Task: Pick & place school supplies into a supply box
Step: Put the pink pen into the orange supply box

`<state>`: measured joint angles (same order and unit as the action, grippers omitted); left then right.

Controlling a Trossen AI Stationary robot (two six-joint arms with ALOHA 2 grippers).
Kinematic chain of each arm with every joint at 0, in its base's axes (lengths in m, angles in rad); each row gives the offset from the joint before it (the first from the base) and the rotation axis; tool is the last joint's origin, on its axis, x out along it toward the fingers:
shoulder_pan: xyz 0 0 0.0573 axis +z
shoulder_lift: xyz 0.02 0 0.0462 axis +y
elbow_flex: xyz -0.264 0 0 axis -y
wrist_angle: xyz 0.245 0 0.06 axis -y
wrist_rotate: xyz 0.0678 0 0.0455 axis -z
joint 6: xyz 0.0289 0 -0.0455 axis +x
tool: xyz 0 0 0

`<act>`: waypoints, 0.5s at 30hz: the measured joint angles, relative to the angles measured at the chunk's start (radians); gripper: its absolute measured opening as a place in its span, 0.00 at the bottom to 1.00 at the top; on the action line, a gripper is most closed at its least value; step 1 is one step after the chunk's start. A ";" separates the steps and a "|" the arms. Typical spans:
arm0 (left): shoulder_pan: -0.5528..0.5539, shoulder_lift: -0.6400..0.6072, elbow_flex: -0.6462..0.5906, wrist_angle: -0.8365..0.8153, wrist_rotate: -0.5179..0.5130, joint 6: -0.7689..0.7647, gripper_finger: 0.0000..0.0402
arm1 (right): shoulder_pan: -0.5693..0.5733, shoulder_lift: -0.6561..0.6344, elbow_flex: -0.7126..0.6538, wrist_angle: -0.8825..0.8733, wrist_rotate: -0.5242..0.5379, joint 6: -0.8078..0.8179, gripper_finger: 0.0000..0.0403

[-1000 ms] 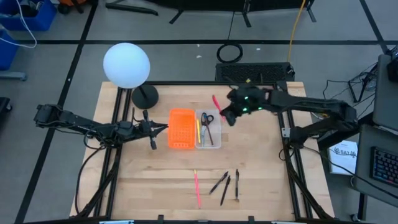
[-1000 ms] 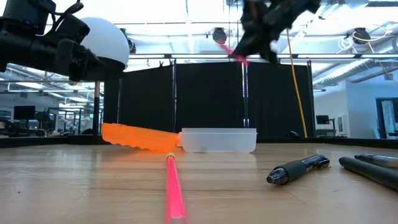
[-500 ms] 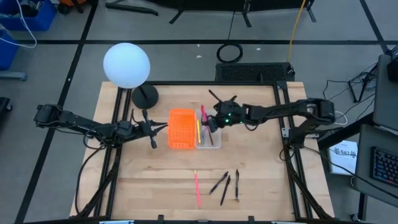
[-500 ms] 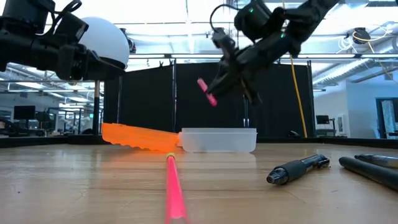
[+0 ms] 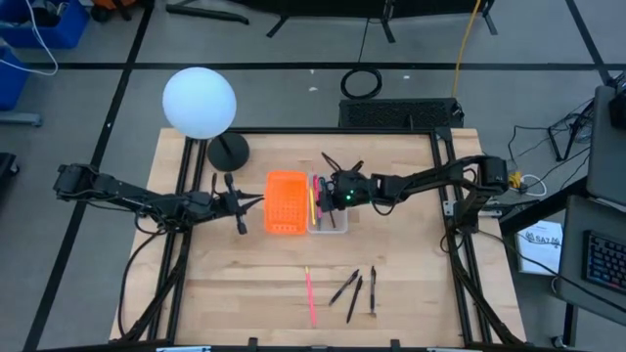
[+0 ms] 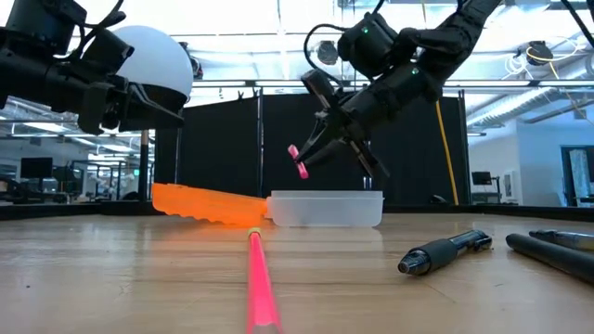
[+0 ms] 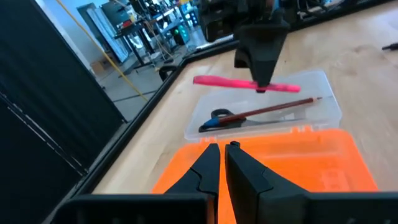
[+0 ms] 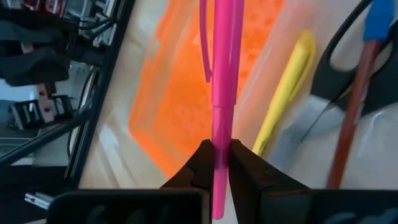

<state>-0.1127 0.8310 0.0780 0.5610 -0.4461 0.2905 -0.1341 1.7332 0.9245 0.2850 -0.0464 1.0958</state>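
Note:
My right gripper (image 5: pixel 331 192) is shut on a pink pen (image 8: pixel 224 68) above the clear supply box (image 5: pixel 329 221). It also shows in the low view (image 6: pixel 325 139). In the box lie a yellow pen (image 8: pixel 283 93), black-handled scissors (image 7: pixel 217 116) and a reddish pencil (image 7: pixel 267 111). A second pink pen (image 5: pixel 310 294) and three dark pens (image 5: pixel 355 289) lie on the table nearer its front edge. My left gripper (image 5: pixel 244 202) is shut and empty, in the air beside the orange tray (image 5: pixel 286 202). My right gripper pinches the pink pen's barrel (image 8: pixel 219 140) between its two fingers, off the middle and nearer one end (image 7: pixel 264 87). The fingers slant down from the table's right side. The pen is lifted clear above the box and tips slightly up at its free end (image 6: pixel 297 160).
The orange perforated tray (image 6: pixel 200 204) touches the clear box (image 6: pixel 325 209) on its left side. A white globe lamp (image 5: pixel 200 102) on a black base (image 5: pixel 227 152) stands at the far left. Bare wood lies to the right of the box.
My right gripper has carried the pink pen from beyond the box's far right corner toward the table's left and down. It has turned, so the pen now hangs close over the clear box and along it. The grip has stayed shut.

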 joint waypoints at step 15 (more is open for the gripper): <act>0.000 0.000 0.000 -0.019 -0.002 0.042 0.08 | 0.003 0.001 0.000 -0.050 0.172 0.069 0.05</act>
<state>-0.1127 0.8310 0.0780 0.5423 -0.4477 0.3322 -0.1307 1.7338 0.9245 0.2351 0.1261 1.1651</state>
